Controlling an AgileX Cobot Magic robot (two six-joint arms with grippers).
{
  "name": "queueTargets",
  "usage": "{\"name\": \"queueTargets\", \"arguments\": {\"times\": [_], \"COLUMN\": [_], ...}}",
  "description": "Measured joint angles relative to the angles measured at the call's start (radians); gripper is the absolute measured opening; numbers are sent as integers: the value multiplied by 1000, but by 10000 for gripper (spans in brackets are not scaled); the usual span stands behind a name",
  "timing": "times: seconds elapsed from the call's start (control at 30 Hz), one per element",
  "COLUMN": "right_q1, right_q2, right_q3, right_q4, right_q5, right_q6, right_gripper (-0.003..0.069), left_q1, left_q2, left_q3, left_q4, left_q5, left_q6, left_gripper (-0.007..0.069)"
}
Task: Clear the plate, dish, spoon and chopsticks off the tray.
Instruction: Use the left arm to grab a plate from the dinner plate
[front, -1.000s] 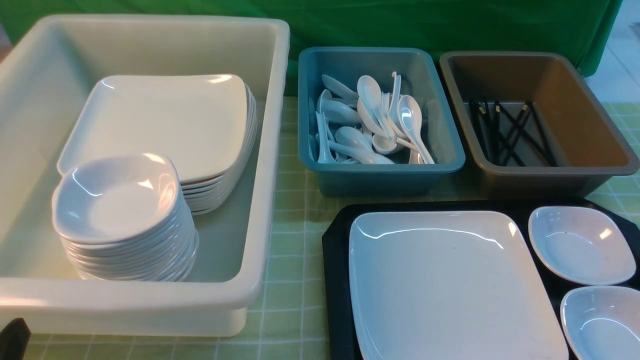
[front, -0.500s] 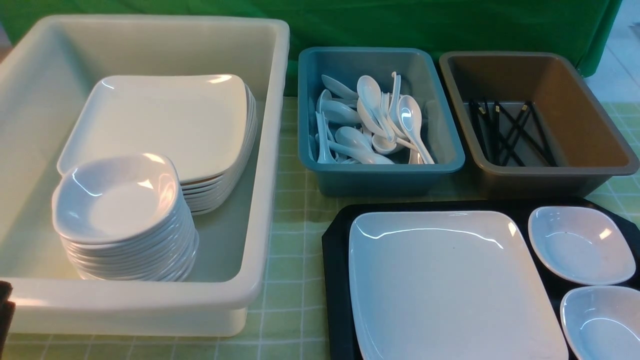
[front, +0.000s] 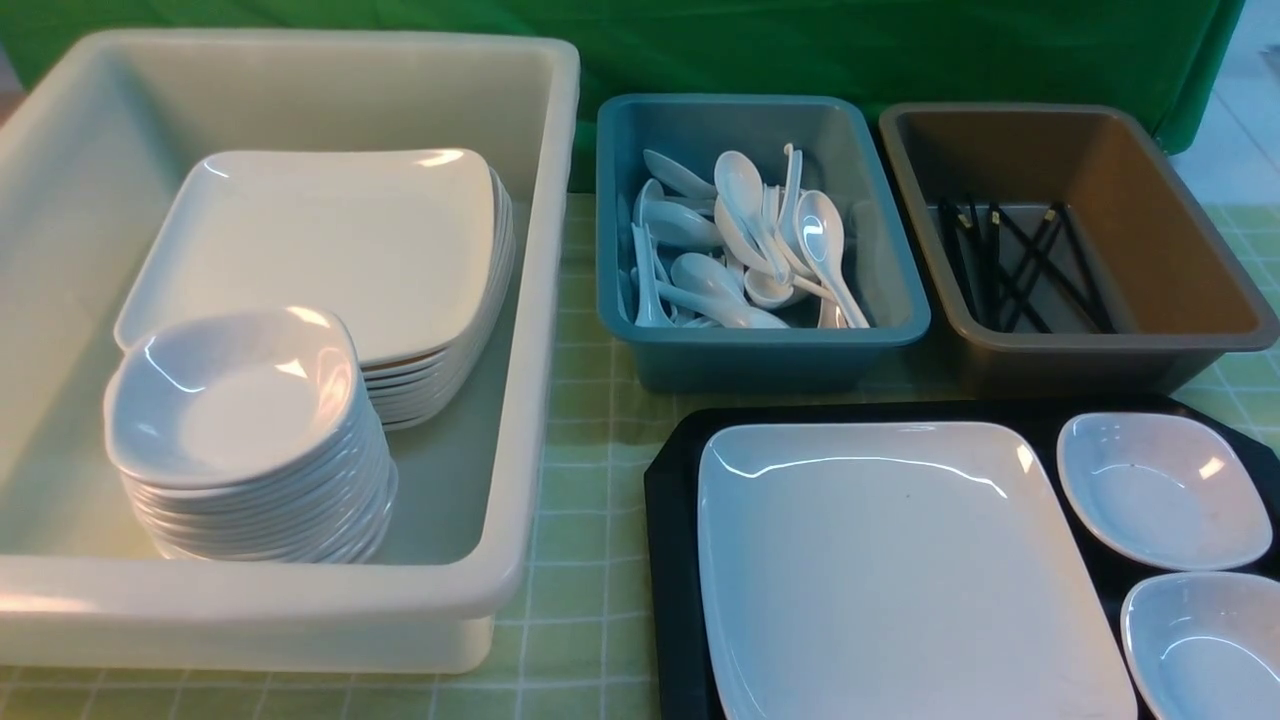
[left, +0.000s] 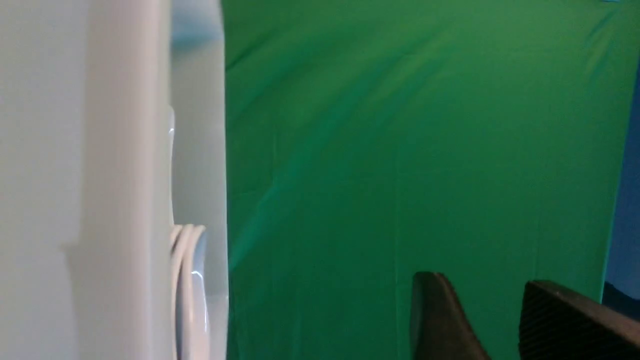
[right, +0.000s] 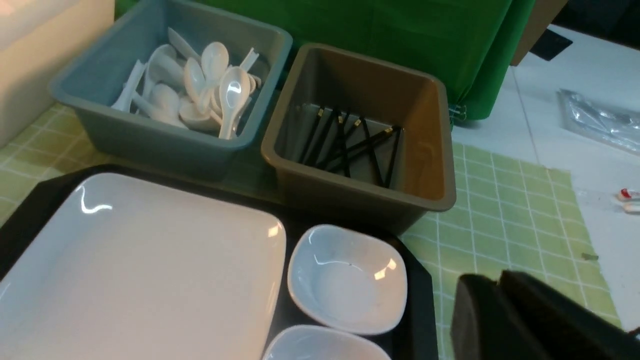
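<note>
plate (front: 900, 570) sits on tray (front: 675, 560); left gripper (left: 482, 282) jaws spread, right gripper (right: 492, 281) jaws pressed together.

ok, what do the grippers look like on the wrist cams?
Only the fingers show. On the left gripper the fingers are dark and wedge-shaped, and one has a fine cross-hatched face. The right gripper is plain black and blocky, with rounded tips. No cables or markings are visible, and the arms are out of view.

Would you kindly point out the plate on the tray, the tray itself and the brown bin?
plate (front: 900, 570): front view, its flat centre.
tray (front: 672, 560): front view, bare left rim.
brown bin (front: 1000, 155): front view, inner far wall.
</note>
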Motion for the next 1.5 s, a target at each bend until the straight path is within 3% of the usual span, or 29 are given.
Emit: {"name": "queueTargets", "arguments": {"times": [0.1, 0.17, 0.2, 0.3, 0.33, 0.37, 0.43, 0.47, 0.5, 0.63, 0.67, 0.77, 0.9, 1.03, 1.23, 1.4, 1.5], "right_q1": [0, 0, 0, 0, 0, 0, 0, 0, 0, 0, 0, 0, 0, 0, 0, 0, 0], "right_q2": [0, 0, 0, 2, 6, 7, 8, 10, 10, 12, 12, 12, 12, 13, 13, 13, 13], "right_q3": [0, 0, 0, 0, 0, 1, 2, 2, 3, 7, 7, 7, 7, 7, 7, 8, 8], "right_q4": [-1, -2, -3, -3, -4, -4, -4, -4, -5, -6, -6, -7, -7, -7, -7, -7, -7], "right_q5": [-35, -56, -70, -89, -104, -109, -113, -116, -119, -120, -120, -120, -120, -120, -107, -98, -98], "right_q6": [-1, -1, -1, -1, -1, -1, -1, -1, -1, -2, -2, -2, -2, -2, -2, -2, -2], "right_gripper": [48, 50, 50, 53, 57, 59, 62, 65, 67, 71, 71, 71, 71, 77, 87, 92, 94], "left_q1": [-22, -46, -65, -102, -129, -149, -165, -186, -200, -310, -319, -521, -665, -792, -887, -926, -956], "left_q2": [-2, 16, 51, 156, 283, 366, 455, 585, 679, 1026, 1040, 1254, 1371, 1471, 1574, 1643, 1660], "left_q3": [-159, -280, -391, -550, -644, -702, -741, -782, -803, -831, -831, -832, -833, -838, -856, -841, -837], "left_q4": [296, 424, 484, 466, 343, 230, 132, -1, -87, -257, -257, -223, -216, -202, -195, -225, -250], "left_q5": [125, 207, 291, 433, 594, 720, 833, 986, 1087, 1295, 1295, 1233, 1127, 877, 652, 616, 597], "left_q6": [-130, -143, -113, 40, 241, 365, 487, 659, 756, 968, 968, 933, 854, 700, 602, 523, 506], "left_gripper": [199, 160, 129, 64, 22, 3, -6, -12, -13, -13, -13, -8, 15, 104, 337, 450, 475]}}
